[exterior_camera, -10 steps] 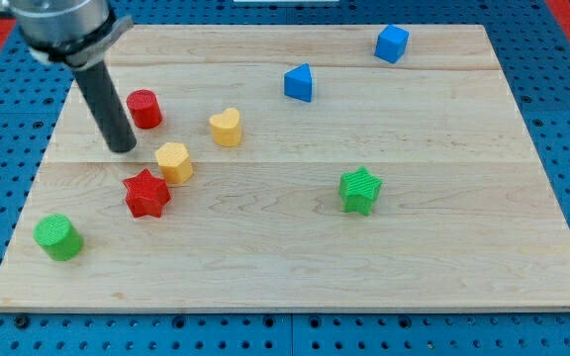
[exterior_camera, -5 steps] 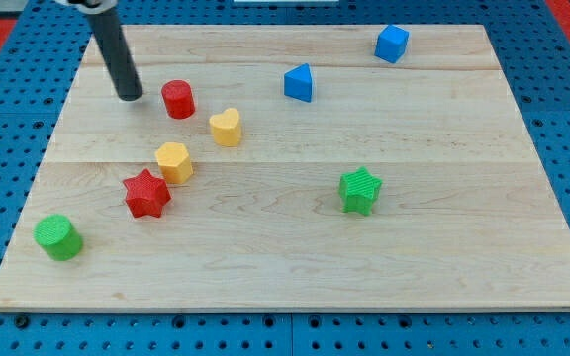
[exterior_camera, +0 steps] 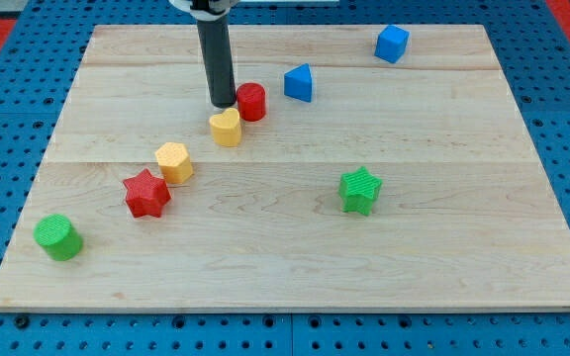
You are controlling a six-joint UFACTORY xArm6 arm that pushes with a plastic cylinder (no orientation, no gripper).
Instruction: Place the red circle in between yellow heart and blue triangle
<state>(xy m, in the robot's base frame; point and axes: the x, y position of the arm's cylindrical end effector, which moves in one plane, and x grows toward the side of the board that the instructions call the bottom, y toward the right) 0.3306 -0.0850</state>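
**Red circle nearing the gap**

Standing at the red circle's (exterior_camera: 251, 102) left side, my tip (exterior_camera: 224, 103) is touching or nearly touching it; being a bare rod, it has no jaws to spread or close. That circle is sitting just above and right of the yellow heart (exterior_camera: 227, 128), close beside it, with the blue triangle (exterior_camera: 299, 83) near on its upper right. It is looking light, rigid and prone to slipping sideways off a round wall, so I am judging a centred push on its left face safest.
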